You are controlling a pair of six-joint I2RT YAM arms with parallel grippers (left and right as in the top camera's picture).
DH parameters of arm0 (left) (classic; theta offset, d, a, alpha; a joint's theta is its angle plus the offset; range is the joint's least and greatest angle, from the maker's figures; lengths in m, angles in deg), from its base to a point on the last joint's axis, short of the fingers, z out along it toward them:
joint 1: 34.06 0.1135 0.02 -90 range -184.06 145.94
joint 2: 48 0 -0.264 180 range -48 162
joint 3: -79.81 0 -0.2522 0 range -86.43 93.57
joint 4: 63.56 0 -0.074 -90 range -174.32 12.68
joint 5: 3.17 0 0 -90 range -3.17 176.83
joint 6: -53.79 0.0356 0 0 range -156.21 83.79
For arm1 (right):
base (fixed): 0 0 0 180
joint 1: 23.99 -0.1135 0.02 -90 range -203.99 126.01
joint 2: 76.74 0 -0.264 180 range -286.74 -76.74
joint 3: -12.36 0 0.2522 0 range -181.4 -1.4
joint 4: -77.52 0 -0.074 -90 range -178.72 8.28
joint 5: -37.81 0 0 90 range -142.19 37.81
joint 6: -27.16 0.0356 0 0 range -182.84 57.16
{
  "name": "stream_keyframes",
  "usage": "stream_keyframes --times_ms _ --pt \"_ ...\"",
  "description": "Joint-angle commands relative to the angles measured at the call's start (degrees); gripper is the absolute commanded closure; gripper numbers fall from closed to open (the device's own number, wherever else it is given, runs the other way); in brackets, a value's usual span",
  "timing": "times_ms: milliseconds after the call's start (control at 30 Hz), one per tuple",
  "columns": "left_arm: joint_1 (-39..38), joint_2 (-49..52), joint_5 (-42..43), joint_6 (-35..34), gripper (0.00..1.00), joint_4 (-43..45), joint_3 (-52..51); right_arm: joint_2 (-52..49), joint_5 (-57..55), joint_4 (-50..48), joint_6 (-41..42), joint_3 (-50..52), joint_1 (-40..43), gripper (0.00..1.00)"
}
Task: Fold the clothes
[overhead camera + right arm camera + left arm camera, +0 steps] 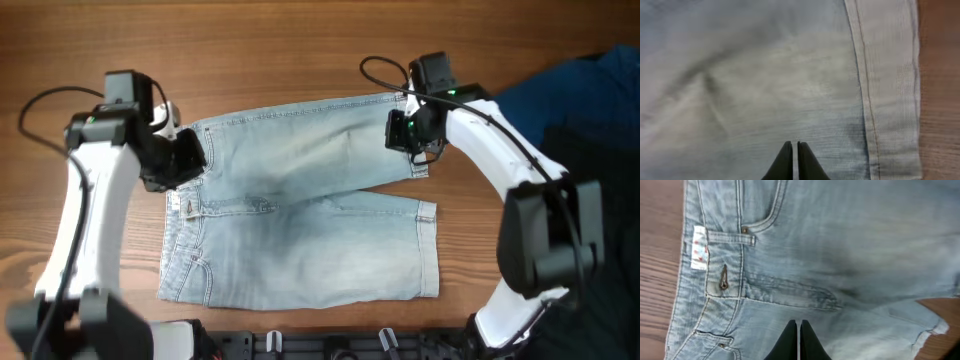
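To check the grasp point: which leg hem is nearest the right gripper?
The far leg's hem, uppermost in the overhead view, under the right gripper; the near hem lies apart.

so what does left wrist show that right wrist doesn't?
Left wrist only: the shorts' waistband, white label, metal fastener and pocket stitching. Right wrist only: a close-up of one cuffed hem and its seam, with creases in the denim beside it. Both: pale denim on the wood table, plus that arm's own fingers together at the bottom edge, left gripper and right gripper.
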State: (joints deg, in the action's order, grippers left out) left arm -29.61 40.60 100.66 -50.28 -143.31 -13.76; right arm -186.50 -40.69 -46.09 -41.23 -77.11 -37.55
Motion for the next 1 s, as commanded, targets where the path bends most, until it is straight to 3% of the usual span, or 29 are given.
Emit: stream_keyframes --times_ms 0,67,167,400,467,533,600,700,767,967 --pt "0.2 4.3 -1.4 0.3 0.96 -3.1 0.5 -2.8 -1.4 3.3 -0.1 0.8 0.1 0.96" --pt "0.2 3.5 -3.4 0.3 0.96 -5.6 0.4 -2.7 -1.0 5.0 -1.4 0.8 0.9 0.94" --pt "0.3 0.0 -4.9 0.1 0.96 -9.2 0.4 -1.9 4.7 6.6 -5.6 0.8 2.4 0.77" --pt "0.3 -13.3 -10.7 -3.3 0.94 -14.6 0.4 4.5 10.4 10.0 -8.0 0.8 4.7 0.62" --pt "0.3 -15.1 -10.7 -3.3 0.96 -13.1 0.4 4.3 10.3 8.6 -7.9 0.9 4.5 0.65" --pt "0.3 -14.5 -10.7 -2.9 0.96 -10.1 0.0 3.4 9.2 6.1 -5.8 1.3 4.5 0.84" --pt "0.3 -13.1 -10.4 -2.9 0.96 -6.2 -1.7 2.6 9.1 4.0 -3.9 1.7 4.5 0.96" --pt "0.3 -9.7 -6.9 -2.9 0.96 0.4 -5.1 2.0 9.4 -2.1 -3.3 3.9 4.0 0.96" --pt "0.2 -4.3 0.2 -2.9 0.96 7.4 -8.9 1.8 9.6 -7.1 -3.4 6.5 3.3 0.96" --pt "-0.1 7.4 1.2 -2.9 0.96 15.5 -12.0 0.4 8.1 -14.1 -1.2 11.0 2.7 0.96"
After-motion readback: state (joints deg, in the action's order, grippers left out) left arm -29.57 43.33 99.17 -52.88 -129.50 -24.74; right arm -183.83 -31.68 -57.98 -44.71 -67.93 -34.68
